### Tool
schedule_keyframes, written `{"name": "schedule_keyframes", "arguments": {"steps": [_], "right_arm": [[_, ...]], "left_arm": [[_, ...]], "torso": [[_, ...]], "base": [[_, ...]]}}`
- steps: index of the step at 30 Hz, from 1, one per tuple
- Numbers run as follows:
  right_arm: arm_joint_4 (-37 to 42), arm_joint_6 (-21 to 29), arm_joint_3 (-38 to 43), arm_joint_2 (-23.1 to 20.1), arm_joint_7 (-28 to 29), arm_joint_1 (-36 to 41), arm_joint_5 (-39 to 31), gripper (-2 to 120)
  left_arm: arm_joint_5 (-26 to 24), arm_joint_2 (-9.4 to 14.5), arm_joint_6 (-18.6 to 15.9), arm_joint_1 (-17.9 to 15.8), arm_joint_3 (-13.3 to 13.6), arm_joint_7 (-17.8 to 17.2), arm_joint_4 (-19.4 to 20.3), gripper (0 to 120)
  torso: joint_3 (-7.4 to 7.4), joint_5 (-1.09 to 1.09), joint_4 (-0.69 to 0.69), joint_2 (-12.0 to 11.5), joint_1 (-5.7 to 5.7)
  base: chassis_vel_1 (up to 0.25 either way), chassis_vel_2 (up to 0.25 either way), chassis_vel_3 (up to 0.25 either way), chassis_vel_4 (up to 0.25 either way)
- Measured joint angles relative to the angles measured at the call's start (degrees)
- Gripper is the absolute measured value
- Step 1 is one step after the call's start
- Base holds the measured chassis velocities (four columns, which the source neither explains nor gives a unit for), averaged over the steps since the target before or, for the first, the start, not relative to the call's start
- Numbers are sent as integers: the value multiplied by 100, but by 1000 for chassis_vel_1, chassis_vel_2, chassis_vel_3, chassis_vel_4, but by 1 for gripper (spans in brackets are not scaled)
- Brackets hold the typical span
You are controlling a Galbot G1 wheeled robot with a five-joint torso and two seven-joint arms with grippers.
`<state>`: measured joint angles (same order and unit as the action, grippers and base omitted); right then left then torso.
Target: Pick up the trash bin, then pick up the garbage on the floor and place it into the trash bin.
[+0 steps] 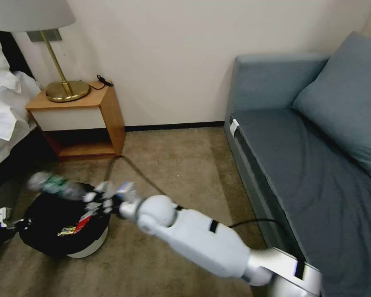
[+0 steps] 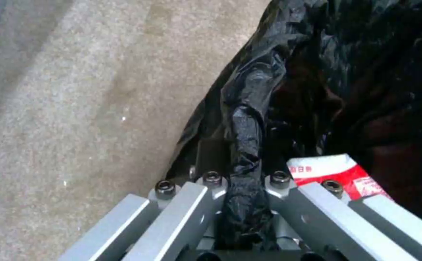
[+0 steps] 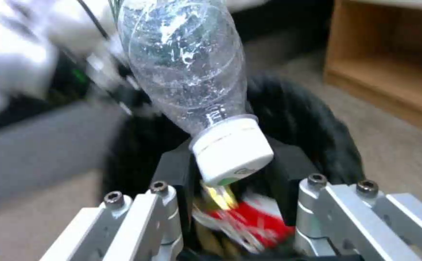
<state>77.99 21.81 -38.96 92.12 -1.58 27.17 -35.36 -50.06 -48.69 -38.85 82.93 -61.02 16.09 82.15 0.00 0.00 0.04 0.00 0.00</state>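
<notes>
The trash bin (image 1: 88, 245), white with a black bag (image 2: 346, 72) over its rim, sits on the carpet (image 1: 185, 165) directly under the right gripper (image 1: 95, 201). The left gripper (image 2: 243, 197) is clamped on the bin's bag-covered rim at the side away from the right gripper. The right gripper's fingers are closed, the clear bottle (image 3: 187, 72) cap-first between them above the bin, its green label (image 1: 55, 181) too blurred to read. Below lies a red-and-white packet (image 2: 339, 174) with small unreadable characters, beside a gold wrapper (image 3: 219, 195).

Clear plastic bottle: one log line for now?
right gripper shut on bottle | clear plastic bottle over black-lined white bin | left gripper shut on bin rim
</notes>
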Motion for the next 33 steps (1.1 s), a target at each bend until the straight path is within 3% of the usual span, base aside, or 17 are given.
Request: {"name": "schedule_keyframes", "arguments": {"steps": [5,10,19,24,26,33], "right_arm": [[-505,-27,-108,-2,132,-135,6,33],[-838,-25,-109,-1,169,-182,-4,36],[-732,-5,-97,21,222,-269,-90,76],[-602,-16,-30,21,289,-203,-125,85],[-415,-76,128,17,330,-118,-138,96],[185,-143,597,11,389,185,-16,100]], "left_arm": [[-23,0,-9,31,-19,2,100,3],[-32,1,-24,73,-42,3,154,3],[-41,-6,-26,102,-92,16,149,3],[-46,-7,-26,92,-98,16,120,3],[-57,-13,-23,87,-123,14,85,3],[-115,-70,-22,190,-229,-42,138,3]], "torso": [[0,-1,-7,0,0],[0,-1,-4,0,0],[0,-1,-3,0,0],[0,-1,-4,0,0],[0,-1,-4,0,0],[0,0,-3,0,0]], "base": [[0,0,0,0],[0,0,0,0],[0,0,0,0],[0,0,0,0],[0,0,0,0],[0,0,0,0]]}}
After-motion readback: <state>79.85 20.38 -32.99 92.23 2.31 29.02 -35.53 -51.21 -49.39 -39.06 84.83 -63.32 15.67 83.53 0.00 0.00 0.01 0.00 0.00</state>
